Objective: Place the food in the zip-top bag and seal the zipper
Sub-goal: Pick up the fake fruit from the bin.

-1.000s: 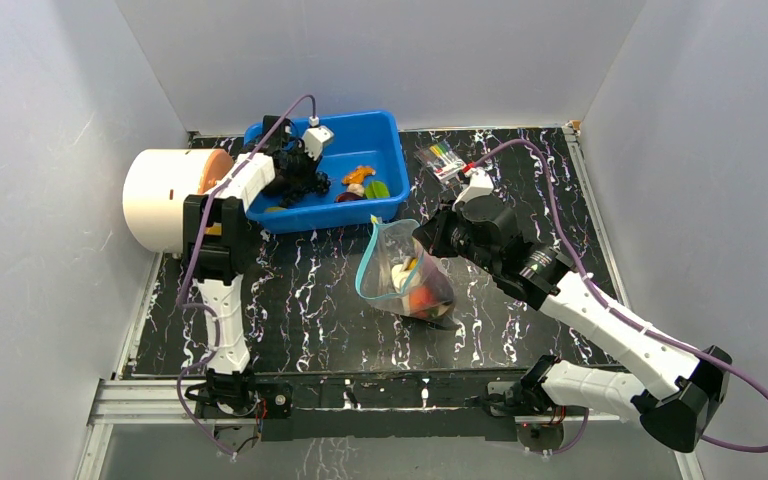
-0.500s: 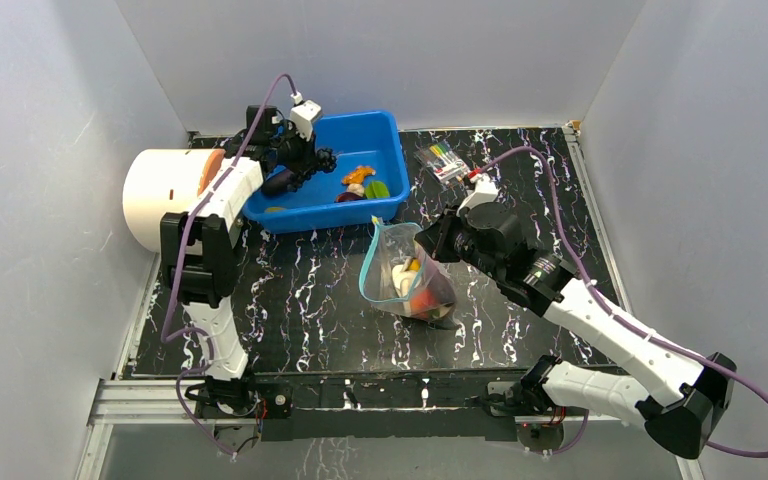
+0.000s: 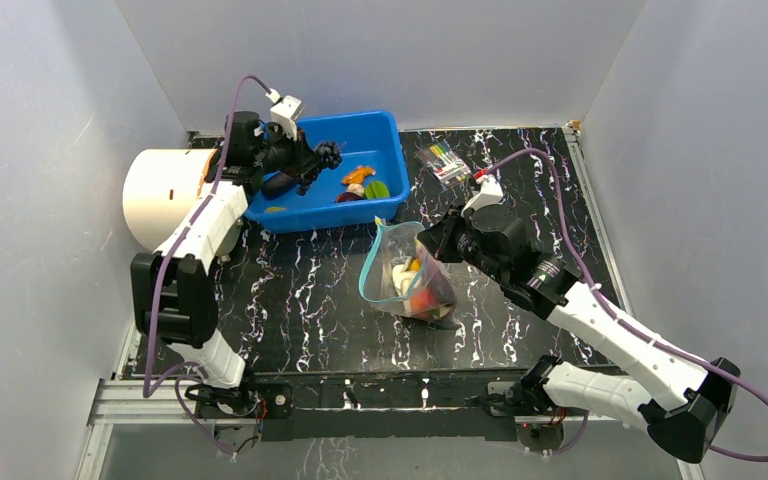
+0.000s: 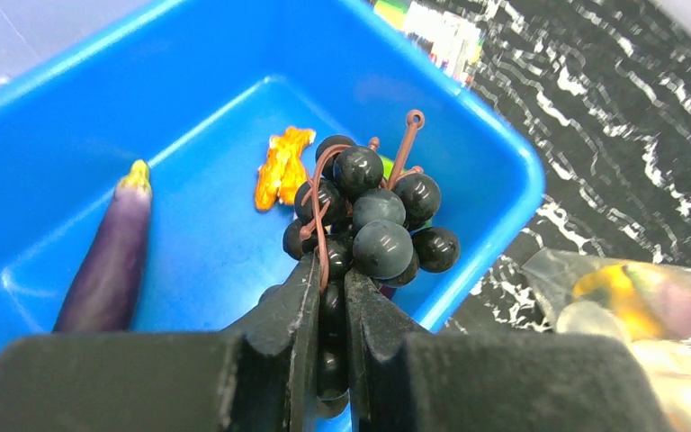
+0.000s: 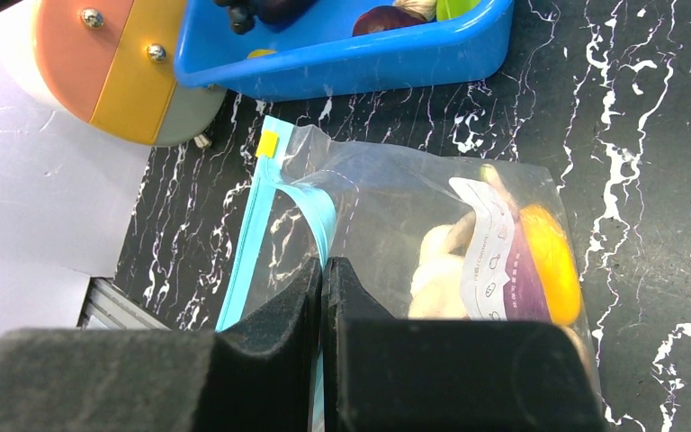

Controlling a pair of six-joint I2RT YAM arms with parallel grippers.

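Raised above the bin (image 4: 504, 171), grapes (image 4: 373, 225) hang clamped in the left tool (image 4: 331, 272)

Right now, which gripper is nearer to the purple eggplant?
Left. The left gripper holds the grapes over the blue bin, just beside the eggplant; the right gripper is outside the bin, pinching the zip-top bag.

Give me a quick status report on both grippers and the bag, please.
Left gripper shut on grapes, over the blue bin. Right gripper shut on zip-top bag edge; zipper unsealed, mouth open, some food inside. Nothing between bin and bag.
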